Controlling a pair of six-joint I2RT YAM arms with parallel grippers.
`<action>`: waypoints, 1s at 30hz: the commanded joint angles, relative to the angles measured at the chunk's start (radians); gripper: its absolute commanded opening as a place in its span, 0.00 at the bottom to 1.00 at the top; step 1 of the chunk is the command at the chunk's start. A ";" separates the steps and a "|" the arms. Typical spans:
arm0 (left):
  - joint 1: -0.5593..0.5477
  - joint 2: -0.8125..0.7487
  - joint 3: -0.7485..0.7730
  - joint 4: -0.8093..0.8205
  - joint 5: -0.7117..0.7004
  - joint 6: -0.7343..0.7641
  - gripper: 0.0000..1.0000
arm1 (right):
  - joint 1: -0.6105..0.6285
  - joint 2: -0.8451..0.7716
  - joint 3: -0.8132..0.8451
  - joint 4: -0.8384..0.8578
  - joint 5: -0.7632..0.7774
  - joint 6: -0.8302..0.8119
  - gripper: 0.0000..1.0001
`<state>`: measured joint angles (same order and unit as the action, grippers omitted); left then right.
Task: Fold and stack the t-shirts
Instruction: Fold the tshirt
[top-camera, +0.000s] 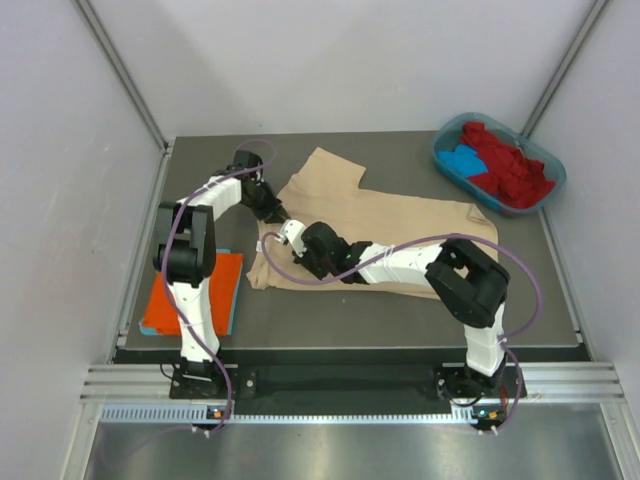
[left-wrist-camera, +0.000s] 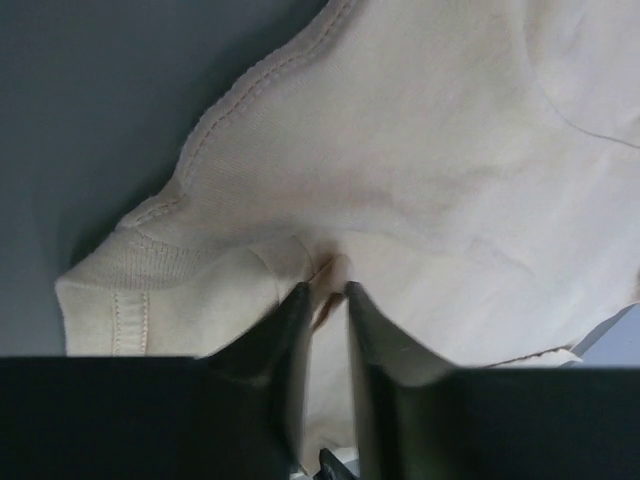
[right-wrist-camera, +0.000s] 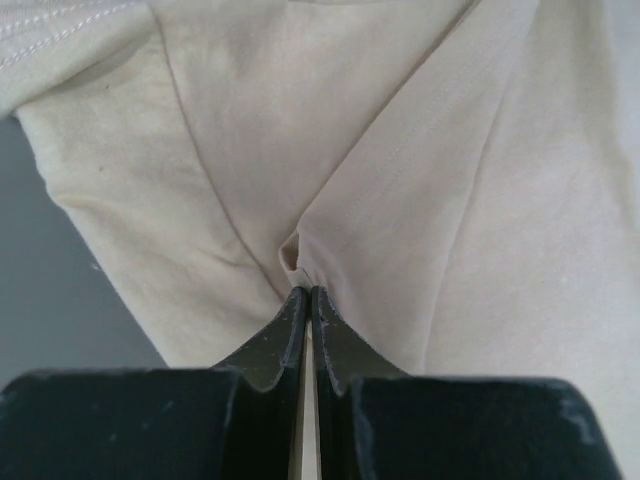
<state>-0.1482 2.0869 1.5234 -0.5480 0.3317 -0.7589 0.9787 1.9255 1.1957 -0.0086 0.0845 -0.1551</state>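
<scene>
Desk (top-camera: 400, 320) of dark grey fills the overhead view, with a beige cotton t-shirt (top-camera: 400, 222) spread across its middle, one sleeve pointing to the upper centre of the frame. At upper right sits a teal oval plastic tub (top-camera: 441, 152) holding crumpled red t-shirts (top-camera: 505, 165) and a blue t-shirt (top-camera: 462, 160). At lower left lies a folded orange t-shirt (top-camera: 217, 310) on top of a blue folded garment (top-camera: 237, 305), apparently the start of the stack.

Both arms reach to the left side of the beige cotton t-shirt. The left claw (left-wrist-camera: 327, 292), seen from its wrist camera, has its fingers nearly together on a raised ridge of cloth just beside a ribbed, stitched edge. The right claw (right-wrist-camera: 306, 293) is closed tight on a small tuck of fabric, with no gap between its tips.

The step in hand appears to be the first fold of this shirt. To do it well, both pinches should be checked as secure before any lift, since the left one looks shallow. The two claws should then rise together and travel level toward the right of the frame, so the carried edge runs straight and lands parallel to the far side. A low lift would limit dragging of the layer beneath. Uneven speed risks a skewed crease and a lopsided stack.
</scene>
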 joint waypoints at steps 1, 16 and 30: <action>-0.005 0.004 0.004 0.075 -0.002 -0.016 0.20 | 0.014 -0.036 -0.008 0.082 0.044 0.020 0.00; -0.028 -0.022 0.023 0.177 -0.008 -0.056 0.00 | -0.011 -0.146 -0.100 0.214 0.218 0.117 0.00; -0.062 0.032 0.155 0.230 -0.039 -0.056 0.00 | -0.140 -0.168 -0.140 0.243 0.258 0.278 0.00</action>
<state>-0.2031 2.0930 1.6276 -0.3985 0.3122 -0.8097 0.8608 1.8034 1.0615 0.1890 0.3248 0.0658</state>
